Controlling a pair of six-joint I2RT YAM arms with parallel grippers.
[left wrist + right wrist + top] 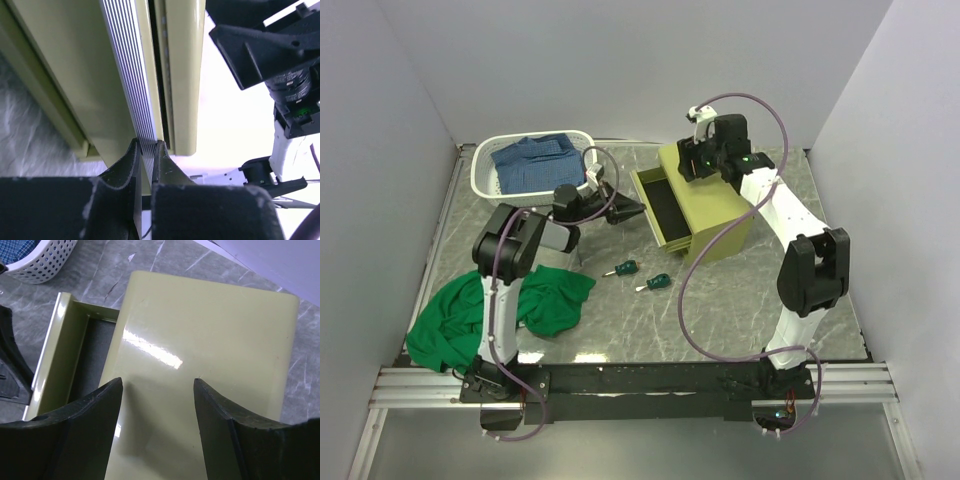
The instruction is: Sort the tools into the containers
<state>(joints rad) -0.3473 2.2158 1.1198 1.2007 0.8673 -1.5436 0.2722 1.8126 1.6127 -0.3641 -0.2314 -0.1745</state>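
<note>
Drawer (658,205) front is pinched by L fingers (630,211). R fingers (692,165), spread wide and empty, are poised over chest (715,215). Pull to be made straight, w/ chest braced. Screwdrivers (623,269) lie on desk (750,300).

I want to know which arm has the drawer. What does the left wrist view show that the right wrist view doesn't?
Left wrist only: the ribs of the silver drawer front. Right wrist only: the dark inside of the open drawer and a corner of the white basket. Both: the olive tool chest itself, the left gripper at the drawer front, and the right gripper open above the chest.
</note>
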